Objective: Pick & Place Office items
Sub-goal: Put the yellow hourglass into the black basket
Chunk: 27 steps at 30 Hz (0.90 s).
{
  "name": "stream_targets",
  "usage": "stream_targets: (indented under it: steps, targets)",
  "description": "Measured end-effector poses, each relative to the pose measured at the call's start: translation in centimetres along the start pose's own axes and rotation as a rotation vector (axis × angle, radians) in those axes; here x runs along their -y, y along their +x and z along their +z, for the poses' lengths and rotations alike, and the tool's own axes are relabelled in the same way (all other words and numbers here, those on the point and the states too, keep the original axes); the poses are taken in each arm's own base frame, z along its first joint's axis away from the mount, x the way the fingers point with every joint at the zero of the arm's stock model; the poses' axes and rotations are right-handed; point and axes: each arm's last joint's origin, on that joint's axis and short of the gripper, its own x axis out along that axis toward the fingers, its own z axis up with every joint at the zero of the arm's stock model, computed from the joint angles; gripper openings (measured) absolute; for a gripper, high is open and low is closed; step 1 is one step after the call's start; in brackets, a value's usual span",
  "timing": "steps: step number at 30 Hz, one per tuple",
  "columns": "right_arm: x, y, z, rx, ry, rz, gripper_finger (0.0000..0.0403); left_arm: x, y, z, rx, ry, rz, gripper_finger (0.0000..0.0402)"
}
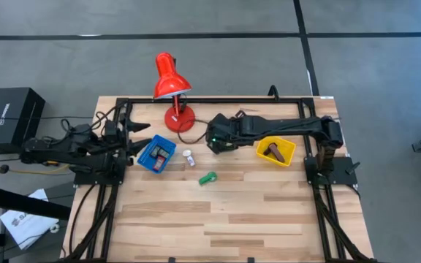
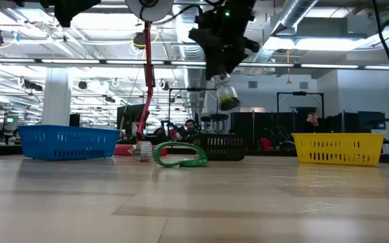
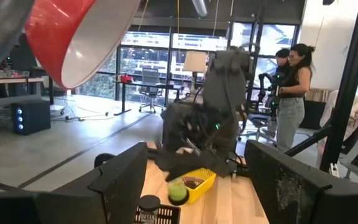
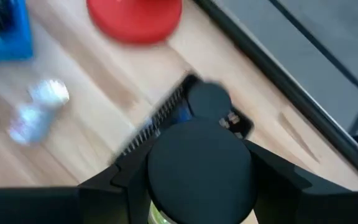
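Observation:
My right gripper (image 1: pixel 215 139) hangs high over the far middle of the table, pointing down, shut on a small clear item with a green body and a black round cap (image 4: pixel 197 165) at its lower end (image 2: pixel 227 100). Below it stands a black bin (image 4: pixel 163 118) holding a black disc (image 4: pixel 209 99). A white tube (image 1: pixel 188 157) and a green piece (image 1: pixel 208 177) lie on the table between the bins. A brown block (image 1: pixel 272 151) lies in the yellow bin (image 1: pixel 289 153). My left gripper (image 1: pixel 139 145) waits open, level, beside the blue bin (image 1: pixel 152 162). My right gripper pinches the capped item between its two fingers (image 4: pixel 272 186), which come from above and point down. The black cap (image 4: pixel 197 165) faces the wrist and hides the place of contact. The item is lifted clear of the table, its capped end (image 2: pixel 227 100) hanging below the fingertips.
A red desk lamp (image 1: pixel 170 77) stands at the far edge, its base (image 1: pixel 180 118) next to the black bin. Blue bin left, yellow bin right. The near half of the table (image 1: pixel 232 219) is bare wood. People stand in the room beyond (image 3: pixel 291 93).

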Motion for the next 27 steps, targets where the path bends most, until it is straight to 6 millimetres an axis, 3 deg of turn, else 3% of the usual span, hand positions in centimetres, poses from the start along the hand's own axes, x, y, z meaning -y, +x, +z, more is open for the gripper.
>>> stream_targets:
  steps: [8, 12, 19, 22, 27]
  targets:
    - [-0.7, -0.6, -0.3, 0.033, 0.101, -0.02, 0.0211, 0.2, 0.6, -0.1, -0.003, 0.001, 0.0, 0.0264]
    - [-2.0, 1.0, -1.3, 0.012, 0.091, -0.085, 0.0198, 0.2, 0.7, -0.1, -0.006, 0.002, 0.0, 0.0264]
    - [-3.0, 2.1, -1.6, 0.06, 0.163, -0.149, 0.0207, 0.3, 0.8, -0.2, -0.009, 0.003, -0.001, 0.0264]
    - [-2.8, 1.8, -2.1, 0.052, 0.195, -0.187, 0.0215, 0.3, 0.9, -0.1, -0.006, 0.002, -0.002, 0.0264]
    - [-3.0, 1.3, -2.6, 0.068, 0.228, -0.224, 0.0196, 0.3, 0.9, -0.1, -0.006, 0.002, -0.003, 0.0264]
